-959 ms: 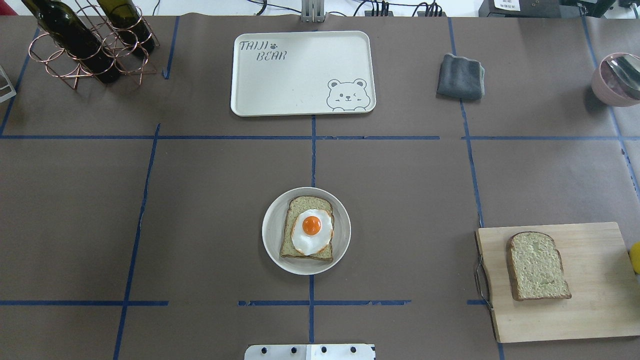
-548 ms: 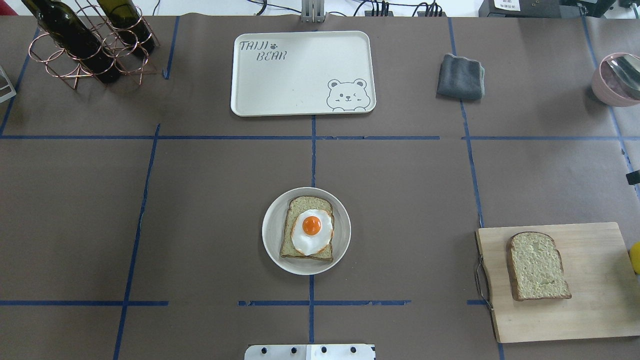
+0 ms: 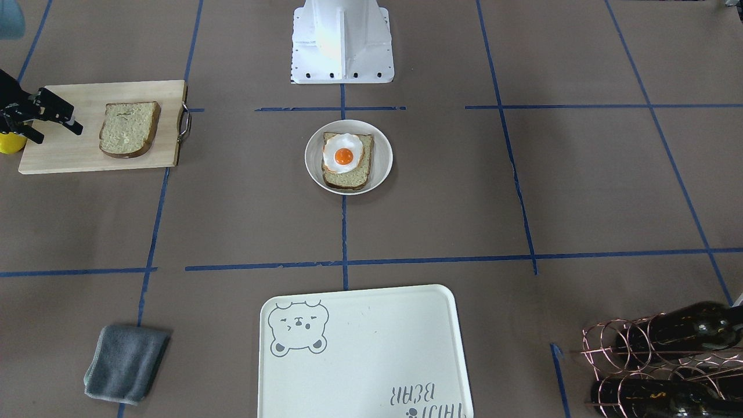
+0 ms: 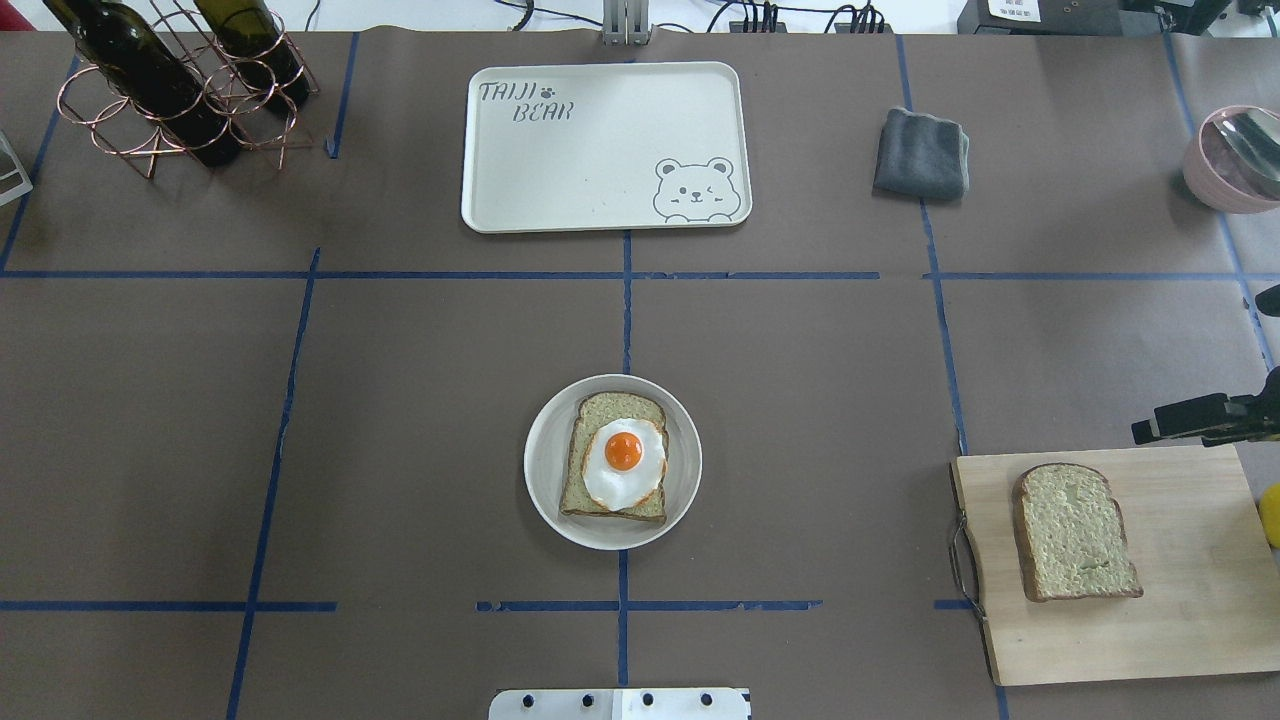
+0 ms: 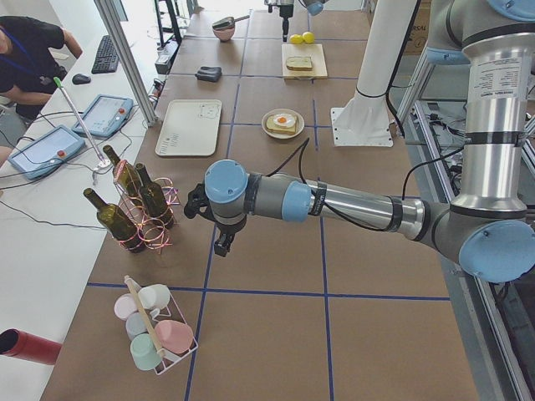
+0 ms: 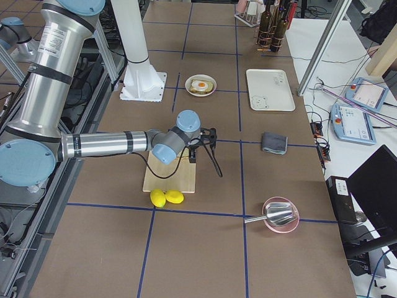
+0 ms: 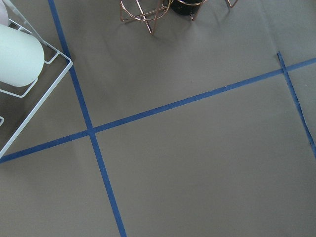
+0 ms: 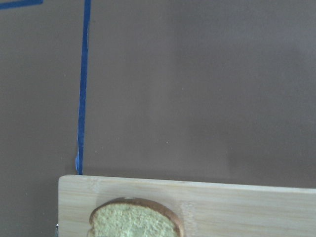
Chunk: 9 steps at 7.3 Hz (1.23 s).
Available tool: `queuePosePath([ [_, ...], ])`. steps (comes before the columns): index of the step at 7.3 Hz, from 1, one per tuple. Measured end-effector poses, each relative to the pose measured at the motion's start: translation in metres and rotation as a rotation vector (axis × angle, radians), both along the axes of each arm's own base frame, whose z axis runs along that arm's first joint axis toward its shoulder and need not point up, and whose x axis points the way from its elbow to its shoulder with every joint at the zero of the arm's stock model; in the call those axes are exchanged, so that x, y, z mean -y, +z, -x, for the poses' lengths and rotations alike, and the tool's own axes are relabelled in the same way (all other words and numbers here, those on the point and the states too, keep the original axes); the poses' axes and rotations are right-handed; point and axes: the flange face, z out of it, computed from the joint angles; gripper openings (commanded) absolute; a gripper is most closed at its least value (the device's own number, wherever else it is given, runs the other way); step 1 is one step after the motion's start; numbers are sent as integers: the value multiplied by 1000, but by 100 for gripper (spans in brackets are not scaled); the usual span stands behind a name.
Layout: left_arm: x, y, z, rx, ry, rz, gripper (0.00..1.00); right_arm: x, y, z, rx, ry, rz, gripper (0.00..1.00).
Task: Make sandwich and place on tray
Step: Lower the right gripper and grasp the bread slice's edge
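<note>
A small round white dish [image 4: 545,490] at the table's middle holds one bread slice [image 4: 600,415] with a fried egg [image 4: 623,455] on top. A second bread slice [image 4: 1075,530] lies on the wooden cutting board [image 4: 1190,620] at the right; it also shows in the right wrist view [image 8: 133,219]. The cream bear tray [image 4: 600,150] lies empty at the far middle. My right gripper [image 4: 1145,432] [image 3: 61,136] is open and empty, above the board's far right edge, right of that slice. My left gripper [image 5: 219,244] shows only in the exterior left view, near the wine rack; it is open and empty.
A copper rack with wine bottles [image 4: 170,90] stands far left. A grey cloth [image 4: 922,153] lies right of the tray. A pink bowl with a metal scoop [image 4: 1230,160] sits far right. Yellow lemons [image 6: 166,197] lie beside the board. A wire basket of cups [image 5: 155,330] stands at the left end.
My right gripper has come into the overhead view from the right edge and moved nearer, to the cutting board's far edge. Nothing on the table has moved.
</note>
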Motion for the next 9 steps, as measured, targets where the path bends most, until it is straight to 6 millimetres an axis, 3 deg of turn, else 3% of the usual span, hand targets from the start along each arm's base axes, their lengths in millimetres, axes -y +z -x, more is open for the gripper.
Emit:
queuePosePath([
  [4, -8, -3, -1, -24, 1, -2, 100, -38, 9, 47, -3, -40, 9, 98],
  [6, -16, -9, 0, -27, -1, -10, 100, -47, 39, 55, 7, -51, -9, 86],
  [7, -18, -11, 1, -27, -3, -14, 100, -49, 48, 56, 17, -43, -1, 70],
  [8, -22, -13, 1, -27, -4, -17, 100, -51, 51, 58, 24, -38, 12, 47],
  [9, -27, -13, 2, -27, -5, -17, 100, -52, 51, 60, 27, -39, 20, 32],
])
